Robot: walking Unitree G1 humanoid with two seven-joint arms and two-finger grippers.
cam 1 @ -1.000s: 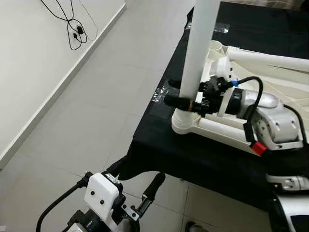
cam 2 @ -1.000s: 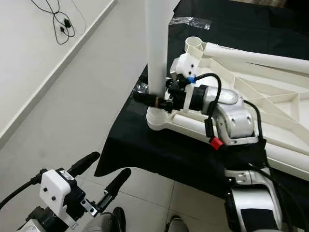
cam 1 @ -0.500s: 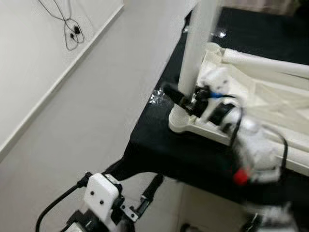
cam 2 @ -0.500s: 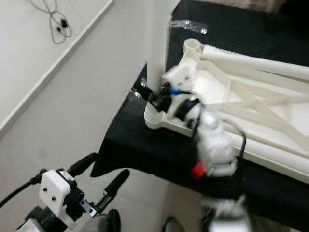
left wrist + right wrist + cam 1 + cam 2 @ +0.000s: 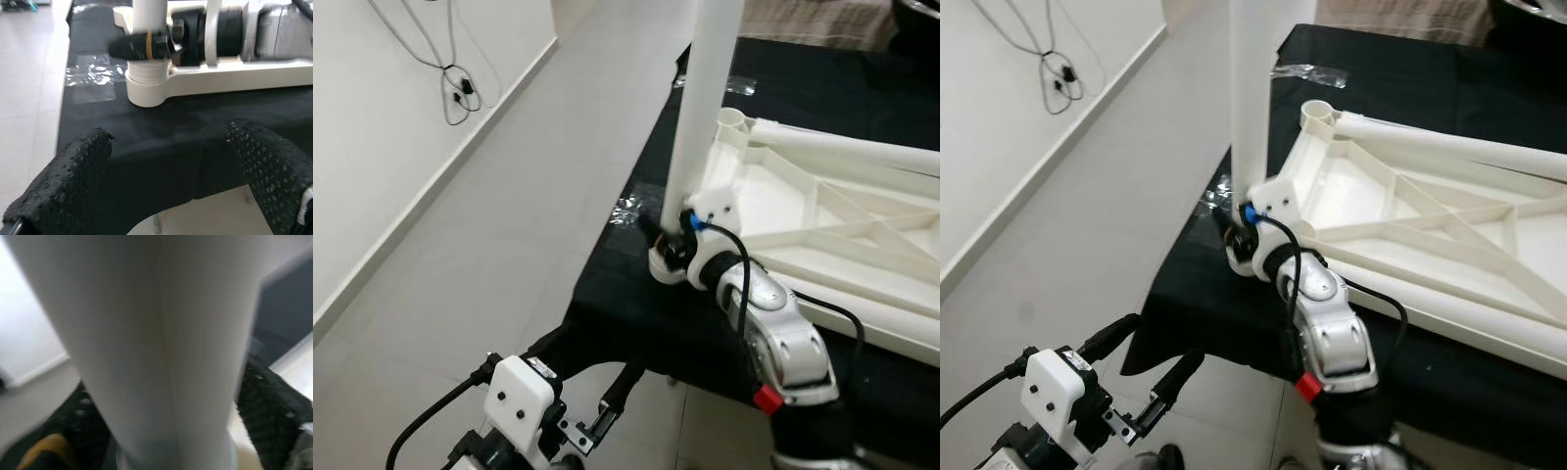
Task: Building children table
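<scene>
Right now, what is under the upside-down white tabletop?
The tabletop lies on a black cloth that covers the surface below and hangs over its edge. What the cloth covers cannot be seen. The right gripper holds the leg at its corner socket.

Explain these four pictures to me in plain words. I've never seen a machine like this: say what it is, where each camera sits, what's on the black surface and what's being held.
This is a walking humanoid robot with two silver arms, each ending in two long black fingers. Two pictures come from cameras in its head, looking down; the other two come from cameras on its wrists.

On the black-covered table lies a white plastic children's table frame, upside down. A white table leg stands upright in the frame's corner socket.

The right gripper is closed around the leg just above that socket; its wrist camera sees the leg up close, with the fingers on either side.

The left gripper hangs open and holds nothing, low beside the table's edge, over the tiled floor.
</scene>
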